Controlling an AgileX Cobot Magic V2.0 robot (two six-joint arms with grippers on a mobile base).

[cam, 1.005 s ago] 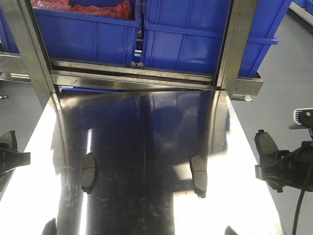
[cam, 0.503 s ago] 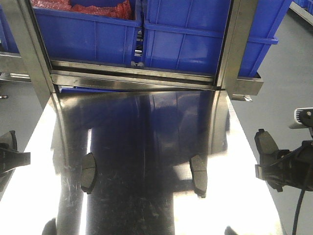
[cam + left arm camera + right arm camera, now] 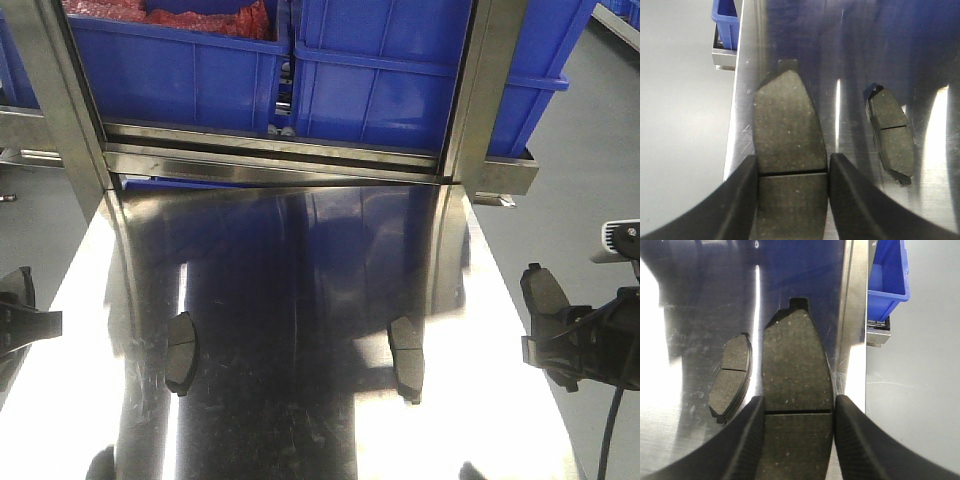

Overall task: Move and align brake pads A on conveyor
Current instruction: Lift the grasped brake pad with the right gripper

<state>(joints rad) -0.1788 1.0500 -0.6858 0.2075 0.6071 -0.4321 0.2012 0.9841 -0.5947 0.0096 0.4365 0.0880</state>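
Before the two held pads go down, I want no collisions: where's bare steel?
Widest: the middle strip between the left lying pad and right lying pad. Also the far stretch up to the blue bins. Tight: the strips outside each pad, by the table edges.

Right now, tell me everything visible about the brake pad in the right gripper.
The brake pad is a dark grey, speckled, slightly curved oblong with a thin groove across its middle and a small tab at its far end. The right gripper's two black fingers clamp its long sides. It hangs near the steel table's right edge, touching nothing else.
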